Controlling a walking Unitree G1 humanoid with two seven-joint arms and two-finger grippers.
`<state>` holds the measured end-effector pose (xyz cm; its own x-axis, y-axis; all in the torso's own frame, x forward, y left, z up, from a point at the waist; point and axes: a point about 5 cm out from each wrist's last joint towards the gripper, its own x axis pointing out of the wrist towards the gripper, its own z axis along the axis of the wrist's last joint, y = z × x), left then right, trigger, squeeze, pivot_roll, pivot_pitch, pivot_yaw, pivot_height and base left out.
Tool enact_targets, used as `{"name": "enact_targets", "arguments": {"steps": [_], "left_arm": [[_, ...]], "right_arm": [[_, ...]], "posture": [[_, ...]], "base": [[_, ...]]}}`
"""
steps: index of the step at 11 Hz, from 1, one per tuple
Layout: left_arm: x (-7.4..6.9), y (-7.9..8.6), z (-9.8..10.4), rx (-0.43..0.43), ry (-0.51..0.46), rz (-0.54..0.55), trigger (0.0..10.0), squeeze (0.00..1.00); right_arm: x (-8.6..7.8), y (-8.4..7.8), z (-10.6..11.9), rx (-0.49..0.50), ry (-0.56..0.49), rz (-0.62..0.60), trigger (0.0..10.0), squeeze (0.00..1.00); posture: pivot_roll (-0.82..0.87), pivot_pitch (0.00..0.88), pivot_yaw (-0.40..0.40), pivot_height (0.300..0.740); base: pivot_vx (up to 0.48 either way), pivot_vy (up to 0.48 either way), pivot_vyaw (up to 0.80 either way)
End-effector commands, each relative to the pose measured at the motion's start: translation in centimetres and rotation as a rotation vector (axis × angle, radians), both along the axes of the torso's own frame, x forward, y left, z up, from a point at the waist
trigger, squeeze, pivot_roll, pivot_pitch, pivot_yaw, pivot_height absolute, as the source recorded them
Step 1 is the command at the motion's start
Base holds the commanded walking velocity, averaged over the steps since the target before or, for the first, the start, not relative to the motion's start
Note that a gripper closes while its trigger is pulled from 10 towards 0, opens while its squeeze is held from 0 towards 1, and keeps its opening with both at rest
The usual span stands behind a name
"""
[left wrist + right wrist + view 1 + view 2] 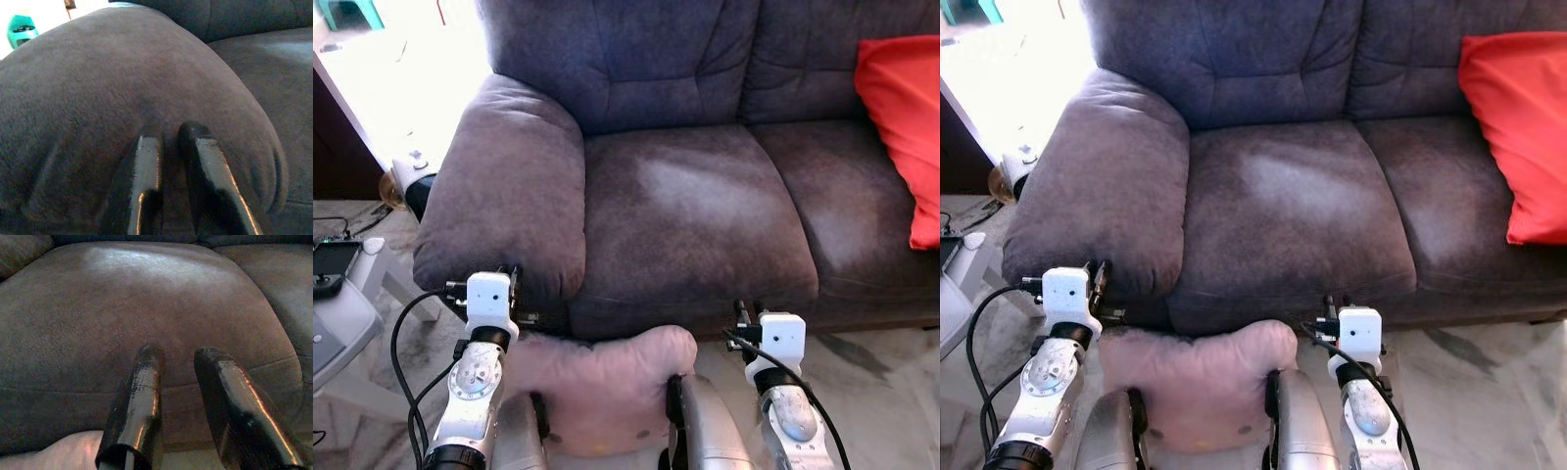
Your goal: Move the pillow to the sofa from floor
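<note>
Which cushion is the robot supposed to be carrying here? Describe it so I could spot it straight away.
Find the big grey sofa; low in front of its left seat, close to the robot's body between its two silver arms, is the pale pink pillow. It is soft and crumpled. The other cushion, the red pillow, already leans on the sofa's right end, so colour and place set them apart.
</note>
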<state>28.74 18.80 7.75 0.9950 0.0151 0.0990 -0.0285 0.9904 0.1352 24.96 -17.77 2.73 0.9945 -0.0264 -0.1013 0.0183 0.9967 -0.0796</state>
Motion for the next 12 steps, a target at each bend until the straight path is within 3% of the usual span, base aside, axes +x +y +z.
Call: {"name": "enact_targets", "arguments": {"steps": [1,4,7,10,12], "left_arm": [[-0.2,-0.1,-0.5,0.003,0.024,-0.003,10.0,0.0],[-0.2,0.0,-0.6,0.003,0.027,0.0,10.0,0.0],[-0.2,0.1,-0.7,0.003,0.032,0.008,10.0,0.0],[-0.2,0.1,-0.6,0.006,0.033,0.008,10.0,0.0],[-0.1,0.1,-0.7,0.008,0.041,0.007,10.0,0.0]], "right_arm": [[-0.1,0.0,0.0,0.007,0.004,0.002,10.0,0.0],[0.0,0.0,0.0,0.014,0.006,0.002,10.0,0.0],[0.2,0.3,0.1,0.025,0.007,0.018,10.0,0.0],[0.1,0.3,0.1,0.026,0.017,0.032,10.0,0.0],[1.0,0.1,0.1,0.113,0.07,0.015,10.0,0.0]], "posture": [[0.02,0.08,-0.028,0.545],[0.02,0.091,-0.03,0.545],[0.02,0.091,-0.031,0.495],[0.02,0.096,-0.031,0.49],[0.02,0.1,-0.032,0.49]], "base": [[0.0,0.0,0.0],[0.0,0.0,0.0],[0.0,0.0,0.0],[0.0,0.0,0.0],[0.0,0.0,0.0]]}}
